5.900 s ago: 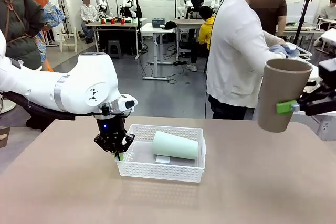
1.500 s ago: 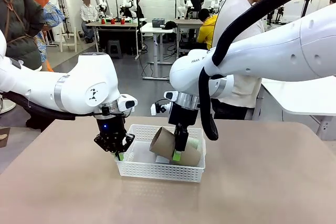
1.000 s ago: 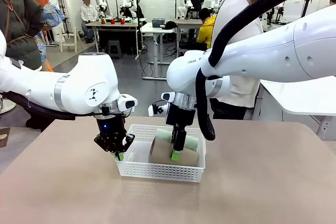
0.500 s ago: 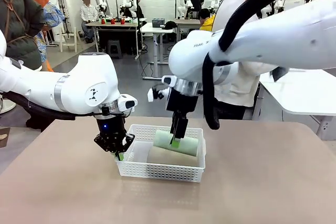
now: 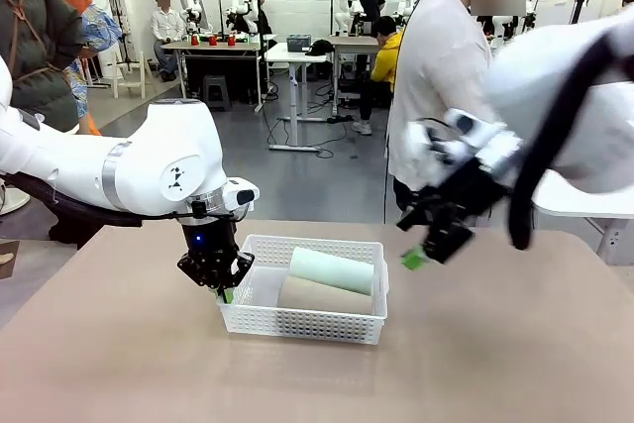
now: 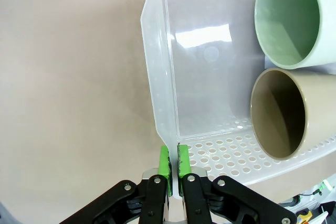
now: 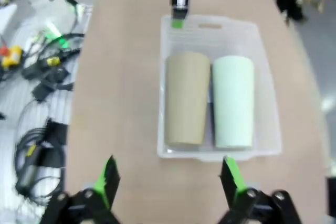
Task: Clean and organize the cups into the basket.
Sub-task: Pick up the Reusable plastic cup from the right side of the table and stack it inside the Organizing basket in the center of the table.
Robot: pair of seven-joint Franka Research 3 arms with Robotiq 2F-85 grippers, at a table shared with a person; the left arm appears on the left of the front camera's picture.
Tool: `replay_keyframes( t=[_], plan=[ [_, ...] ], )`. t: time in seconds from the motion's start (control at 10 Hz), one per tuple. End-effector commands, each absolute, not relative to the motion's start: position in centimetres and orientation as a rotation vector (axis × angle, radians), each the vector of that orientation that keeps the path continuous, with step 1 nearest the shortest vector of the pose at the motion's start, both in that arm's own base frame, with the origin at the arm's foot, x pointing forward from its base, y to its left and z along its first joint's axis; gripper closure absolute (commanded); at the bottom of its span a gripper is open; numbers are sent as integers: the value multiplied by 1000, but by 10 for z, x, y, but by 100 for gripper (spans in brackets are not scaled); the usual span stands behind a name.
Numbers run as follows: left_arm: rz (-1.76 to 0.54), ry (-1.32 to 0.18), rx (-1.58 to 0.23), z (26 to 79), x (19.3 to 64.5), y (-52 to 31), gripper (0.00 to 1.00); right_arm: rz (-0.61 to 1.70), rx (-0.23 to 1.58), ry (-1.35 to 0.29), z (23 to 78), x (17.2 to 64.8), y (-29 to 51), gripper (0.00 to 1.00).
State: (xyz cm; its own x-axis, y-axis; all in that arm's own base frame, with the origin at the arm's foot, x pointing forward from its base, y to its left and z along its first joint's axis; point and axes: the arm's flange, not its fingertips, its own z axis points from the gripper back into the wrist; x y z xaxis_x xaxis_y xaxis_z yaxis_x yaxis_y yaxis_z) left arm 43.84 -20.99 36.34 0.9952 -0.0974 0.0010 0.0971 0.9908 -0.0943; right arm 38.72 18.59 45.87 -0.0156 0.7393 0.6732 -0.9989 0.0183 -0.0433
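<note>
The white lattice basket (image 5: 297, 324) stands mid-table. Inside it a mint green cup (image 5: 332, 269) and a tan cup (image 5: 324, 295) lie side by side on their sides. My left gripper (image 5: 226, 289) is shut on the basket's left wall. In the left wrist view its fingertips (image 6: 173, 156) pinch that thin wall (image 6: 157, 93), with the mint cup's mouth (image 6: 291, 19) and the tan cup's mouth (image 6: 281, 114) facing it. My right gripper (image 5: 426, 245) hangs open and empty to the right of the basket, motion-blurred. The right wrist view looks down between its spread fingers (image 7: 169, 177) at the tan cup (image 7: 186, 98), the mint cup (image 7: 232, 100) and the basket (image 7: 215, 153).
A person in a white top (image 5: 441, 76) stands at the far side of the table. Bare tabletop (image 5: 495, 364) lies right of and in front of the basket. Cables and gear (image 7: 47, 77) lie off the table's edge in the right wrist view.
My right gripper has let go of the tan cup, which now lies in the basket beside the mint one, and has risen and swung away to the right. The left gripper has not moved.
</note>
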Motion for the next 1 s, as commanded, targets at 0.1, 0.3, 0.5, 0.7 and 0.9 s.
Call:
replay_keyframes(
  t=[0.1, 0.3, 0.5, 0.7, 0.9],
  plan=[
    [-104, 3, -86, 363, 438, -210, 96, 1594, 772, -857, 401, 371, 78, 0],
    [-104, 3, -86, 363, 438, -210, 96, 1577, 827, -949, 388, 367, 27, 0],
    [-104, 3, -86, 363, 438, -210, 96, 1474, 888, -1035, 372, 370, -13, 0],
    [-104, 3, -86, 363, 438, -210, 96, 1397, 934, -1061, 359, 372, -35, 0],
    [-104, 3, -86, 363, 438, -210, 96, 1369, 925, -1100, 353, 373, -45, 0]
  ],
)
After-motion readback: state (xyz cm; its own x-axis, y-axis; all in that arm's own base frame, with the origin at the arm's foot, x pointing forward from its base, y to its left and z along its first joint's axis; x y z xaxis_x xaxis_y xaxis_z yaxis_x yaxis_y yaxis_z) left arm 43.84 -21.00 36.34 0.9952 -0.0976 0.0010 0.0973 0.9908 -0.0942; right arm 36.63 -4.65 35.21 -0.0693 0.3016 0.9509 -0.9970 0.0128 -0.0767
